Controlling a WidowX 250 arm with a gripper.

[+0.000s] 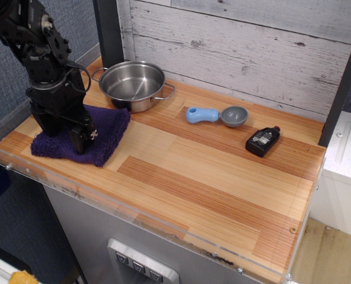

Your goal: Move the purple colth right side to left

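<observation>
Wooden tabletop (pixel 181 177) before a plank wall carries four things. At the left end lies one purple cloth (pixel 104 127), the black tool (pixel 63 127) pressed onto it; its opening I cannot tell. Next stands one steel pot (pixel 132 84), empty, then one blue scoop (pixel 214 115), one small black bottle (pixel 262 141).

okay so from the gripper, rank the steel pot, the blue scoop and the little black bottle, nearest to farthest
Measured from the gripper, low over the purple cloth at the table's left end:
1. Steel pot, just behind it.
2. Blue-handled scoop, mid-table near the back.
3. Black bottle, farthest right.
</observation>
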